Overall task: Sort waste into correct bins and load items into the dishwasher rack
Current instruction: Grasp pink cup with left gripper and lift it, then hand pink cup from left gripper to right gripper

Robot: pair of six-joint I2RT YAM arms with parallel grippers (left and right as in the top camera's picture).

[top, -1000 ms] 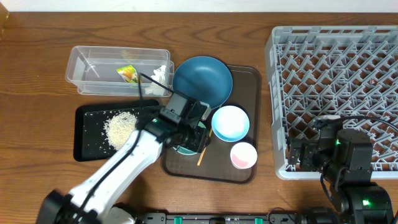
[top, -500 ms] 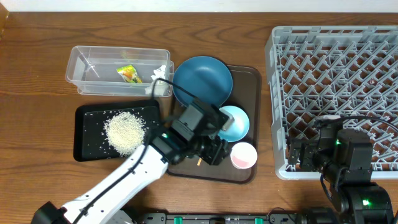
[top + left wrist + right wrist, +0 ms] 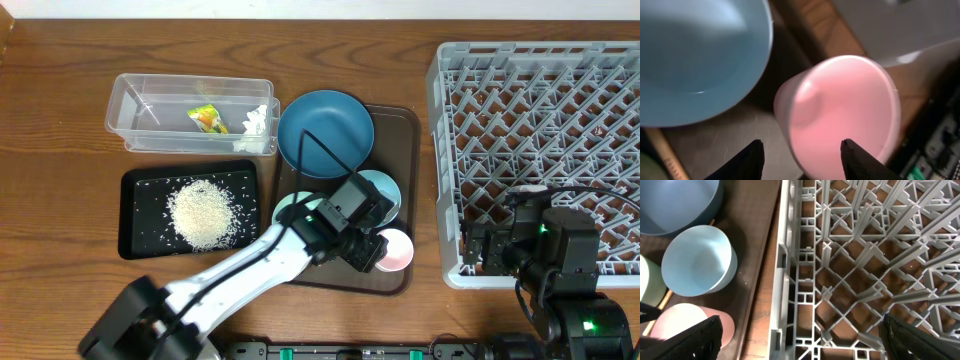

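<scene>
Left end effector [image 3: 802,162] spread over pinkish cup [image 3: 840,110], frame centre; right end effector [image 3: 810,340] spread, held over rack [image 3: 865,255].

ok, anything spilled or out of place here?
Nothing stands out. Rice is scattered but within the black tray; wrapper and tissue sit in the clear tub; the pink cup stands upright on the brown tray.

The overhead camera looks straight down on the whole counter [image 3: 60,80]. The left wrist camera hangs close over the pink cup [image 3: 845,110], which the right wrist camera, above the rack [image 3: 790,295] edge, shares.
</scene>
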